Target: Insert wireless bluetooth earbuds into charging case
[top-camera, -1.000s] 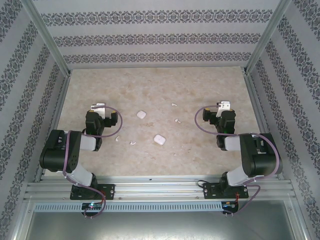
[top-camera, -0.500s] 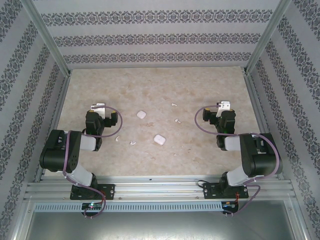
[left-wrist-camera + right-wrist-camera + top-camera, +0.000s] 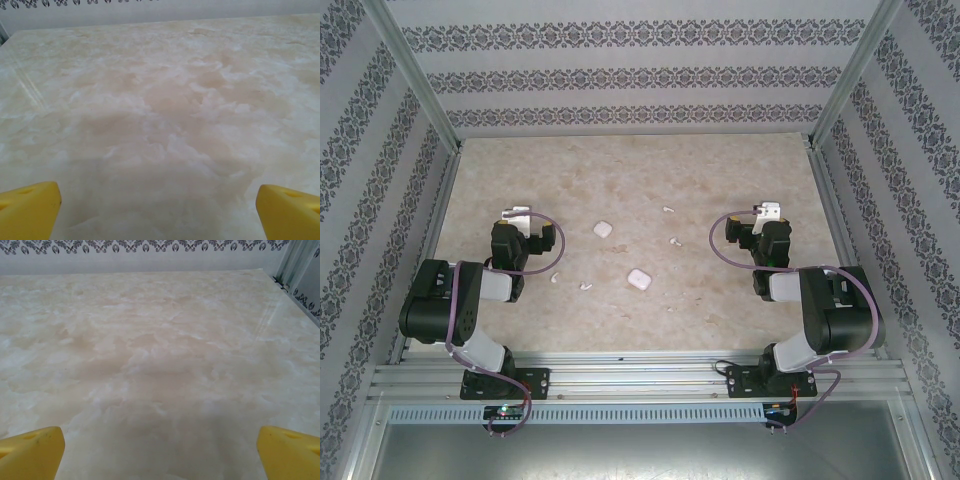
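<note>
Top external — my left pincer (image 3: pixel 516 213) and right pincer (image 3: pixel 767 210) both spread; nearest earbud (image 3: pixel 553 279) lies right of the left one, back toward me

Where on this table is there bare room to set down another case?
Bare: the far strip of table between the back wall and the far case. Crowded: the middle, where earbuds and the near case lie scattered.

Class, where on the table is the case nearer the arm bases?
In the top view, the near case lies midway across the table, in its near half, with an earbud to its left and the other case beyond it, further left.
</note>
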Controlling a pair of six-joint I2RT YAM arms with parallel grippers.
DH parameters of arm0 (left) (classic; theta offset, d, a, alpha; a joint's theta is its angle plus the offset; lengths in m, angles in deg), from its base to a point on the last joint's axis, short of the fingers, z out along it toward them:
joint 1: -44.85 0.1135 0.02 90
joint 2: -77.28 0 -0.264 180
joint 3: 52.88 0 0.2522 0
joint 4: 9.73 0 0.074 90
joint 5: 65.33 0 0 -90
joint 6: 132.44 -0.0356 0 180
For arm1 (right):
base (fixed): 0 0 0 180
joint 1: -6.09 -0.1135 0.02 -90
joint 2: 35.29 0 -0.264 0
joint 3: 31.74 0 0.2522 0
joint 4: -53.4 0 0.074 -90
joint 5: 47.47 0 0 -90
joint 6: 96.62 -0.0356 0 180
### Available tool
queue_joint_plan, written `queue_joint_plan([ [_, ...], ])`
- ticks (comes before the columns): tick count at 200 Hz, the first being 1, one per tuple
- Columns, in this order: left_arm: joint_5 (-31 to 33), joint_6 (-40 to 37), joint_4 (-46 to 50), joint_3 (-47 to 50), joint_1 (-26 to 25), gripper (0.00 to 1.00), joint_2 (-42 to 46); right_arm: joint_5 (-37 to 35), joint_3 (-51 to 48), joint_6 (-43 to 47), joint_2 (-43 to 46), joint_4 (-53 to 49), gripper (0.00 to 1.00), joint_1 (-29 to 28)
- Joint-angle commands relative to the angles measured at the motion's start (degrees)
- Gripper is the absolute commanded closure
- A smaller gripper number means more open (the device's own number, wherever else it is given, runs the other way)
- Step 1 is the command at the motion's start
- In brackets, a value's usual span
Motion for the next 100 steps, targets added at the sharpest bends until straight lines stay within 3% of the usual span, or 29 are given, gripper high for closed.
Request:
queue_joint_plan([
  [1, 0.0, 0.8, 0.2, -0.3, 0.5, 0.0, 0.2, 1.1, 0.9, 1.0, 0.3, 0.6, 0.02, 0.1],
  [100, -0.3, 0.9, 0.8, -0.7, 0.7, 0.0, 0.2, 1.5, 0.8, 1.1, 0.7, 0.6, 0.02, 0.0],
])
